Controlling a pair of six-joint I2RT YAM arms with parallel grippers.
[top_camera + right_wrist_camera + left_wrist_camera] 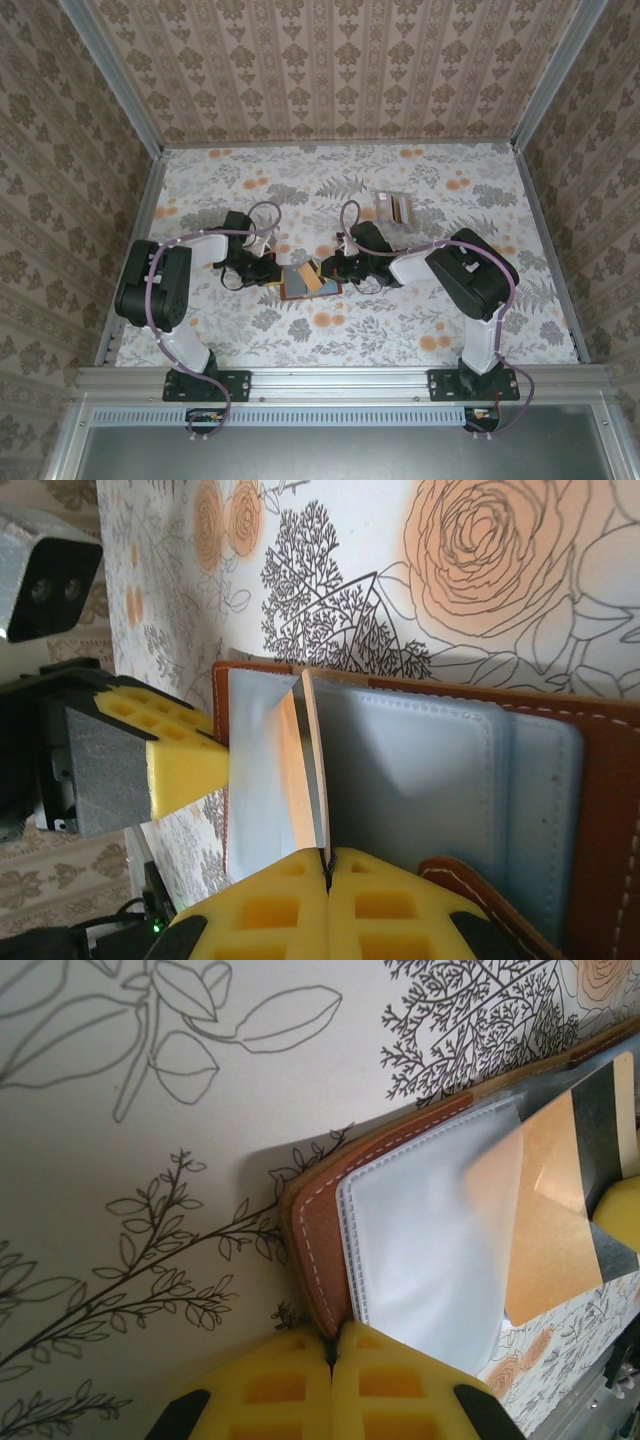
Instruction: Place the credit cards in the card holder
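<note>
At mid-counter the open card holder lies flat, its soft leather rim pinched by the closed left claw. The right claw is clamped on a tan credit card, held edge-on over a clear sleeve. The card looks thin, stiff and slick, so a short edge is probably the best grip; the sleeve looks floppy. Farther back lie the spare cards. No writing is legible.
</note>
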